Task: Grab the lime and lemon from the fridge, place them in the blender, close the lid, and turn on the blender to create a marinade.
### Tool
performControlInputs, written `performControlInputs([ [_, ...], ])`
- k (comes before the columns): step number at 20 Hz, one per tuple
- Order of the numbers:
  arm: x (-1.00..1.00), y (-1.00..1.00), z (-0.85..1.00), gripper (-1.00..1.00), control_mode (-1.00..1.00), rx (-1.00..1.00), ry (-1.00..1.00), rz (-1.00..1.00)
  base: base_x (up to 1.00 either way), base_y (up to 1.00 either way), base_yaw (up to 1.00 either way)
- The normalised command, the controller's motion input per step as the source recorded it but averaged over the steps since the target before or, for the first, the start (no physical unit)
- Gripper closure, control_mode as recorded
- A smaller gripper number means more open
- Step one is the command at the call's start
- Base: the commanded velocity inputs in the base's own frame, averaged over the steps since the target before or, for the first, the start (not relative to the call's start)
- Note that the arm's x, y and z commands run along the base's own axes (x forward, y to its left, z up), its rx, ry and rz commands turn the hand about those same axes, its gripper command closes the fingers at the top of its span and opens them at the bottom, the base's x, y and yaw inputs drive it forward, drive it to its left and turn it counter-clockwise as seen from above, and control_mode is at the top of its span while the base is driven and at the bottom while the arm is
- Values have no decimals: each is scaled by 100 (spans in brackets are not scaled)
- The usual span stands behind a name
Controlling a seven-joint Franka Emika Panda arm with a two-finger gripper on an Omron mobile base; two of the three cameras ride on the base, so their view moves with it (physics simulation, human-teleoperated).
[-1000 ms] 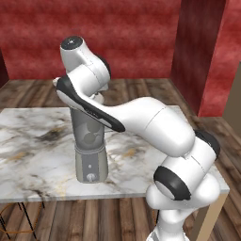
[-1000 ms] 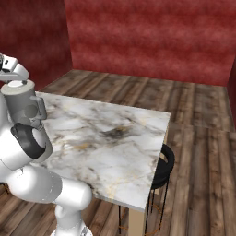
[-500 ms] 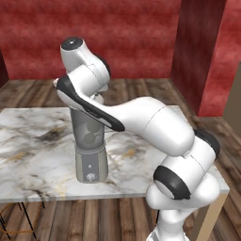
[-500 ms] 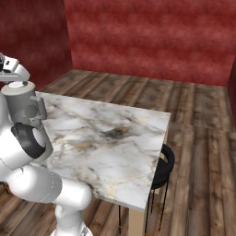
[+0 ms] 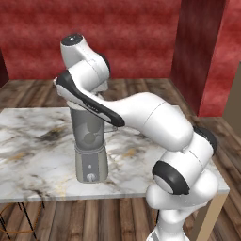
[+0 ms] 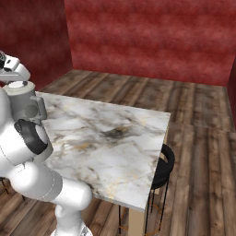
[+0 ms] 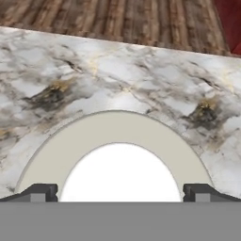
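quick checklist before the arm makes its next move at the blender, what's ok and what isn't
1. Lid on the jar mouth: ok, a white disc sits inside the pale rim seen from above.
2. Gripper open: ok, both tips stand wide apart at either side of the lid.
3. Gripper holding nothing: ok.
4. Blender upright on the marble table: ok.
5. Lime and lemon inside the jar: cannot tell, the smoky jar shows only a vague round shape.
6. Front knob reachable: ok, nothing stands before it; whether it is turned, cannot tell.
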Motion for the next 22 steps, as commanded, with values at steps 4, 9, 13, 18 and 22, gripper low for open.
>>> performControlInputs([
  [4,0,0,-43,-100,-100,0,17,0,0,0,0],
  [9,0,0,-15,-100,-100,0,18,1,0,0,0],
  [13,0,-1,0,-100,-100,0,16,3,0,0,0],
  [18,0,0,0,-100,-100,0,9,4,0,0,0],
  [22,0,0,0,-100,-100,0,0,3,0,0,0],
])
